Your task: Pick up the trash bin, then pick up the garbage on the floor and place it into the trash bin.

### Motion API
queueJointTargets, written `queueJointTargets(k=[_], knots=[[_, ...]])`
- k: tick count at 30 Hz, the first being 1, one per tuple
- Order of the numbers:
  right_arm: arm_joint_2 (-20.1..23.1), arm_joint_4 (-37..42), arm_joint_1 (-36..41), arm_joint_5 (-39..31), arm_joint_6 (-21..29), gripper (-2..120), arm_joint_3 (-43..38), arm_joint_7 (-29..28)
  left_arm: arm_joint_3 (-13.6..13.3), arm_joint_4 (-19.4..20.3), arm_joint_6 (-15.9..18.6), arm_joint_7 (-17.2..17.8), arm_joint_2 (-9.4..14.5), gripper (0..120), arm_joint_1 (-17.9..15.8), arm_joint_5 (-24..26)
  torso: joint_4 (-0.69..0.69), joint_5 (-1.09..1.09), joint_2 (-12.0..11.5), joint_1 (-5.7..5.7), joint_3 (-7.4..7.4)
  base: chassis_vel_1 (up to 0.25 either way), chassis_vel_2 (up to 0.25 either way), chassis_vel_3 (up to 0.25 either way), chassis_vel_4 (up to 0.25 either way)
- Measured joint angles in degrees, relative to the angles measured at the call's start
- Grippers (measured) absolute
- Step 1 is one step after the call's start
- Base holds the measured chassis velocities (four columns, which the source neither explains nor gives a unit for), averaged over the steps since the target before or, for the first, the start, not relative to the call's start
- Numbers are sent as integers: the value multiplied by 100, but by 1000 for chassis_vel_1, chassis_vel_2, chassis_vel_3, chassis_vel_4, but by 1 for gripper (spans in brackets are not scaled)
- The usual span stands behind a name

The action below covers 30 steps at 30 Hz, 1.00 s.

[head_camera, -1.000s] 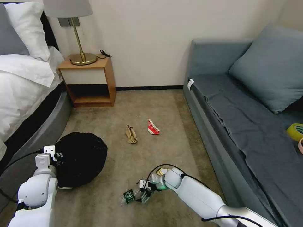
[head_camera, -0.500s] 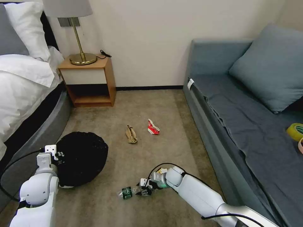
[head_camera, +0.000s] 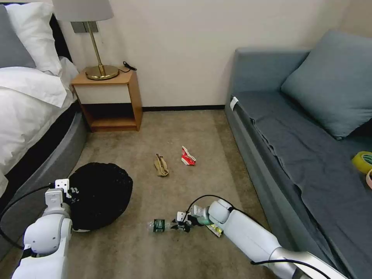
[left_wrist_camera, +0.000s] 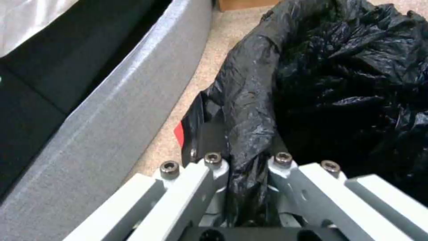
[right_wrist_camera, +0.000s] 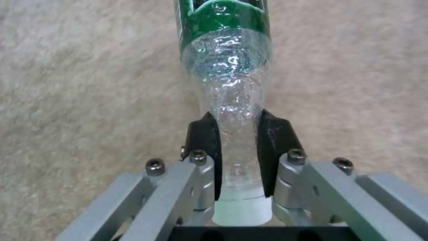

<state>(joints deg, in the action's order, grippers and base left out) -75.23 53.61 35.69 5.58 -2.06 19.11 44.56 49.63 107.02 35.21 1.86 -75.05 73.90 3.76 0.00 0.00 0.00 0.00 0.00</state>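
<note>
bottle (right_wrist_camera: 225,67): clear glossy plastic | bin bag (left_wrist_camera: 339,67): wrinkly glossy black plastic | carpet (head_camera: 186,131): matt, rough

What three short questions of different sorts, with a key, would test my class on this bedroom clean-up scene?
1. True or false: the right hand is shut on the neck of the bottle.
2. What does the left hand grip? A) a pillow B) the bagged rim of the bin C) the lamp
3. Name the two scraps lying on the carpet between the bed and the sofa.

Key:
1. True.
2. B.
3. The tan paper scrap and the red-white carton scrap.
</note>
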Motion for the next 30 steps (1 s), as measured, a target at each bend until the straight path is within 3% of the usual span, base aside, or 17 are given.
queueJointTargets(k=[9, 18, 24, 30], knots=[[35, 158, -101, -249, -92, 14, -678, 80, -46, 51, -89, -24, -3, 4, 81, -37, 0, 0, 0, 0, 0, 0, 0, 0, 0], [31, 1000, -363, -1281, 284, 14, -1358, -80, -137, 206, -70, -31, 32, 4, 95, -58, 0, 0, 0, 0, 0, 0, 0, 0, 0], [13, 1702, -642, -1835, 768, 14, -1068, -247, -248, 358, 25, -19, 22, 4, 29, -94, -1, -1, 0, 0, 0, 0, 0, 0, 0], [-212, 1870, -901, -2352, 918, 14, -718, -530, -329, 510, 72, -16, -23, 4, 9, -140, 0, -2, 0, 0, 0, 0, 0, 0, 0]])
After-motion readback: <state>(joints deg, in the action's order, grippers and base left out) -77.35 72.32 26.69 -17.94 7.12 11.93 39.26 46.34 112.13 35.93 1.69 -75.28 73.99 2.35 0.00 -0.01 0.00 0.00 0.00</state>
